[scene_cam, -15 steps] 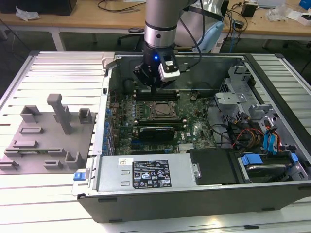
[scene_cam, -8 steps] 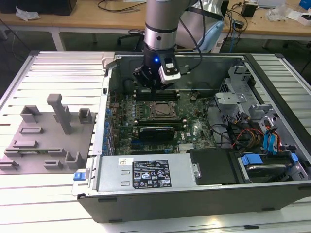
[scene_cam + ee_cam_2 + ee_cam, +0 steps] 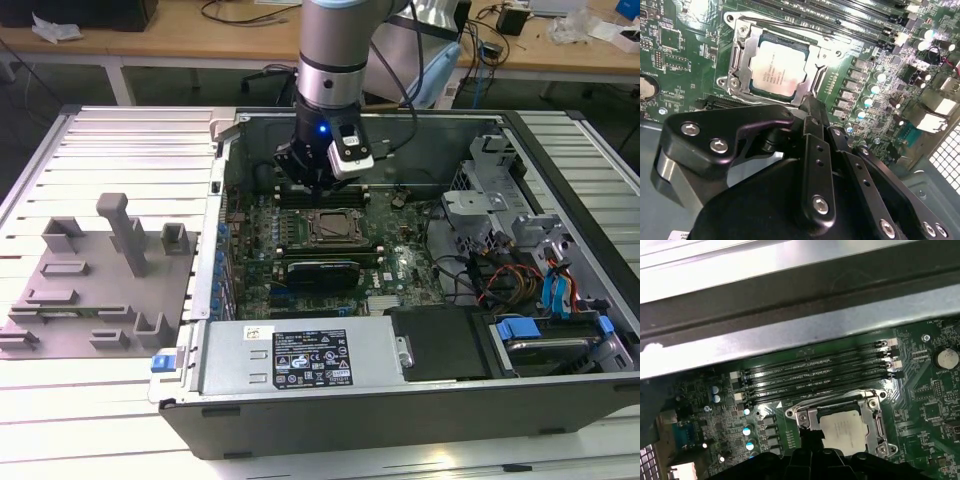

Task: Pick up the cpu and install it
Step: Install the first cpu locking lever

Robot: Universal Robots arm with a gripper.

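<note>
The cpu point(image 3: 777, 70), a flat square chip with a silvery top, lies inside the dark metal-rimmed socket frame point(image 3: 740, 65) on the green motherboard. It also appears in the first wrist view as the cpu point(image 3: 842, 432) and in the exterior view as the cpu point(image 3: 335, 228). My gripper point(image 3: 810, 105) hangs just above the edge of the socket, its black fingers drawn together with nothing between them. The exterior view puts the gripper point(image 3: 318, 188) inside the open computer case point(image 3: 200, 300), slightly behind the socket. In the first wrist view the gripper point(image 3: 810, 437) tip sits beside the chip.
Long memory slots point(image 3: 815, 375) run along one side of the socket. A dark expansion card point(image 3: 320, 270) lies in front of it. A power supply point(image 3: 300, 358), drive bays and cables point(image 3: 520, 270) crowd the case. Grey fixture blocks point(image 3: 100, 270) stand at the exterior view's left.
</note>
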